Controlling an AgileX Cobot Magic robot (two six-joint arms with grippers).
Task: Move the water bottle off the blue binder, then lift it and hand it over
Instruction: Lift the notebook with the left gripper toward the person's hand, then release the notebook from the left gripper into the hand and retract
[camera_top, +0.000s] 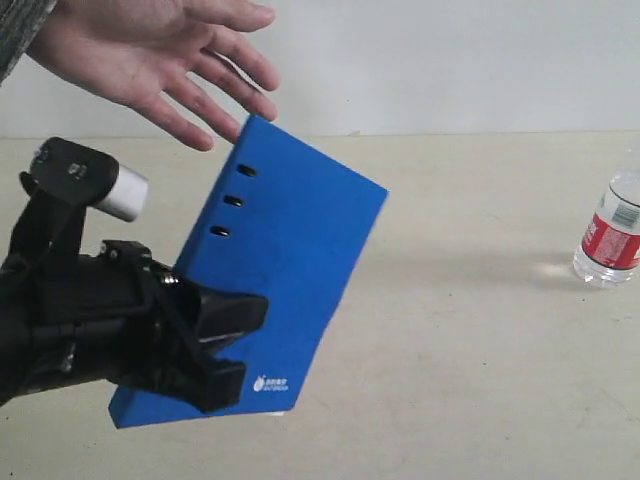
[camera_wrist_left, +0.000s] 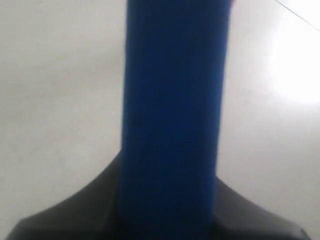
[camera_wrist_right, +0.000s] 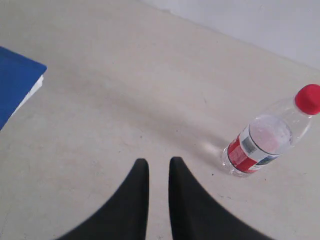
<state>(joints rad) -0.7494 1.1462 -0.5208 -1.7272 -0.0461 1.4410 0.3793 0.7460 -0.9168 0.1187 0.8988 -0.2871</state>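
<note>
Blue binder (camera_top: 290, 250), tilted, clamped in left tool (camera_top: 232, 345); right tool (camera_wrist_right: 158, 167) nearly closed, empty.

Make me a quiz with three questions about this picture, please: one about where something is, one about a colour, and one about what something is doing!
1. Where is the water bottle?
A. Standing on the table.
B. Lying on the floor.
C. Inside a box.

2. What colour is the bottle's cap?
A. Green.
B. Red.
C. Yellow.

3. What is the left gripper doing?
A. Gripping the blue binder.
B. Hanging open and empty.
C. Pouring water.

Answers:
1 A, it stands upright on the table, away from the binder.
2 B, the right wrist view shows a red cap.
3 A, its fingers clamp the tilted binder near a person's hand.
</note>
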